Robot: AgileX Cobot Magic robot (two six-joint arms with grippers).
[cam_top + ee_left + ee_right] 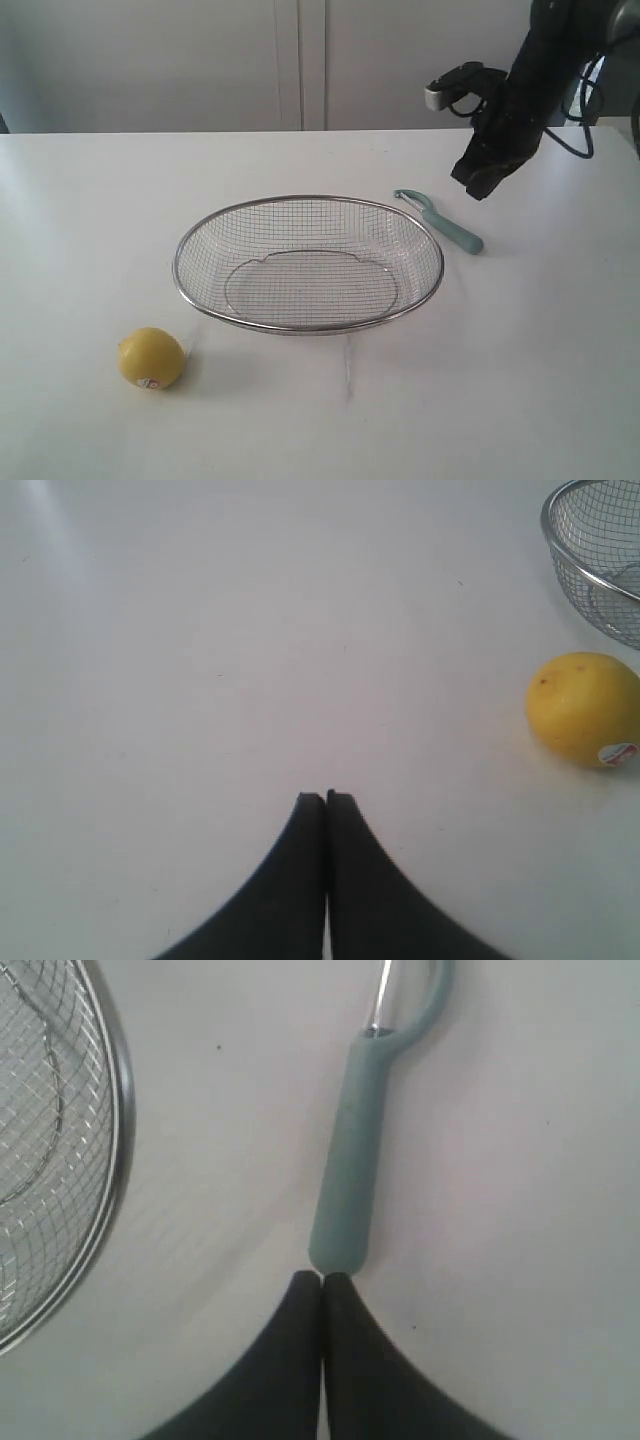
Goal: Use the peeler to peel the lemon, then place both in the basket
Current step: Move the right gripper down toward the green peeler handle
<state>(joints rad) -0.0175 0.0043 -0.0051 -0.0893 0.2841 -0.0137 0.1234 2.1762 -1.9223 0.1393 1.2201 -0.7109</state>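
Note:
The yellow lemon [151, 358] with its small white-and-red sticker lies on the white table, left of and nearer than the basket [308, 262]; it also shows in the left wrist view as the lemon [584, 708]. The teal-handled peeler [444, 222] lies flat just right of the basket. My right gripper [482, 180] hovers above the table behind the peeler, shut and holding nothing; in its wrist view the gripper [322, 1278] ends just short of the peeler [352, 1160] handle's butt. My left gripper [326, 797] is shut and empty, out of the exterior view.
The basket's wire rim [118, 1140] runs beside the peeler, and a part of the basket [592, 560] lies beyond the lemon. A white wall with panel seams stands behind the table's far edge [200, 133] [575, 130]. Black cable hangs off the right arm.

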